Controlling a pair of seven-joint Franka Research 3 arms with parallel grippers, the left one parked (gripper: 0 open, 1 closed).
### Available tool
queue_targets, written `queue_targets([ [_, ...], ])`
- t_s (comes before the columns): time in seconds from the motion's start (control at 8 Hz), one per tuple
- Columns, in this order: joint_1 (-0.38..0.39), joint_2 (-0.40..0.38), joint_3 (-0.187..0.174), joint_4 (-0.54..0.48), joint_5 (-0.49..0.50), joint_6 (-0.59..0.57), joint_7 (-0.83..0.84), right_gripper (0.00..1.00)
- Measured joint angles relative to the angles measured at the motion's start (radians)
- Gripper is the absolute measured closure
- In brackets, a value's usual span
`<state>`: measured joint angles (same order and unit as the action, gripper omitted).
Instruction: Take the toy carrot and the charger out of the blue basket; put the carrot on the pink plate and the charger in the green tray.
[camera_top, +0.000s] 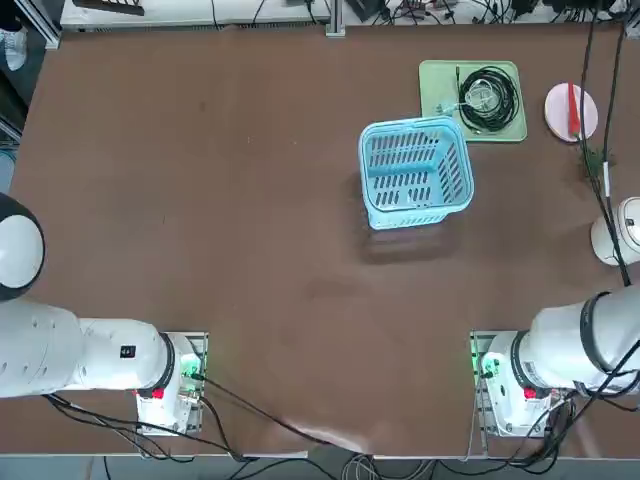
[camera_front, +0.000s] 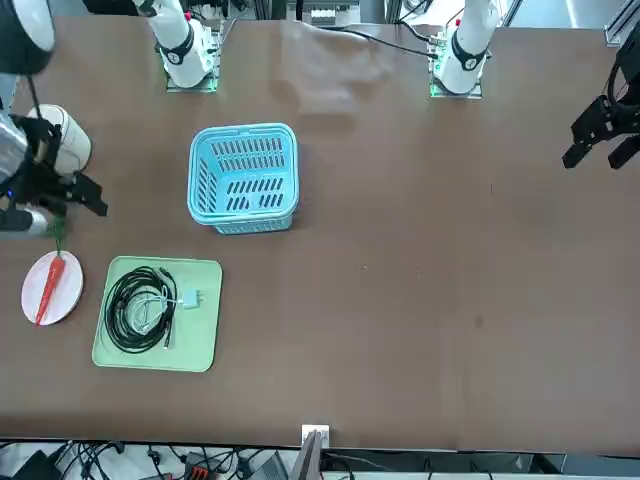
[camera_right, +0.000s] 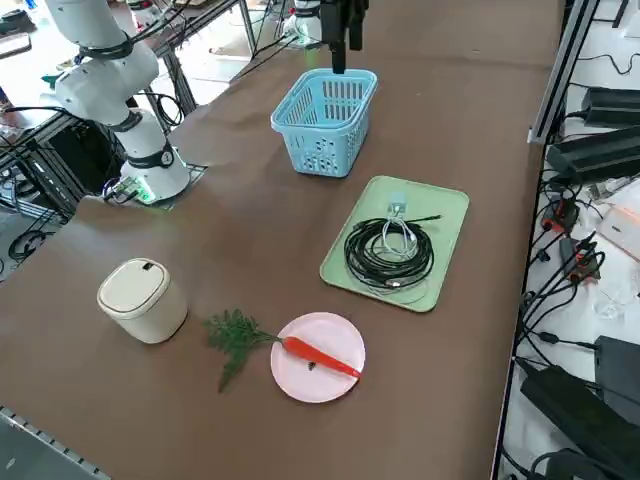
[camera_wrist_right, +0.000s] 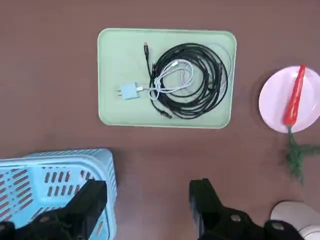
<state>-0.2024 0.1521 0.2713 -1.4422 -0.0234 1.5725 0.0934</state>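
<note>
The toy carrot (camera_wrist_right: 295, 95) lies on the pink plate (camera_wrist_right: 272, 107), its leafy top hanging off the rim onto the table; it also shows in the side view as the carrot (camera_right: 320, 357) on the plate (camera_right: 310, 388). The white charger (camera_wrist_right: 129, 91) rests in the green tray (camera_wrist_right: 115, 55) beside a coiled black cable (camera_wrist_right: 200, 85). The blue basket (camera_top: 410, 125) stands empty next to the tray (camera_top: 440, 80). My right gripper (camera_wrist_right: 147, 200) hangs high above the table between basket and plate, open, with nothing between its fingers. In the front view the gripper (camera_front: 45, 185) shows at the left edge.
A small white lidded bin (camera_right: 140, 298) stands on the table near the plate and the carrot's leaves. The table's right edge runs just past the plate and tray, with cables and equipment beyond it. Bare brown table lies to the left of the basket (camera_front: 243, 130).
</note>
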Motion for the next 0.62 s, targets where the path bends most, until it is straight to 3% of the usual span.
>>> queue_targets([
  [0.38, -0.006, -0.126, 0.014, -0.145, 0.022, 0.022, 0.035, 0.0],
  [0.62, -0.012, -0.124, 0.013, -0.158, 0.022, 0.03, 0.035, 0.0],
])
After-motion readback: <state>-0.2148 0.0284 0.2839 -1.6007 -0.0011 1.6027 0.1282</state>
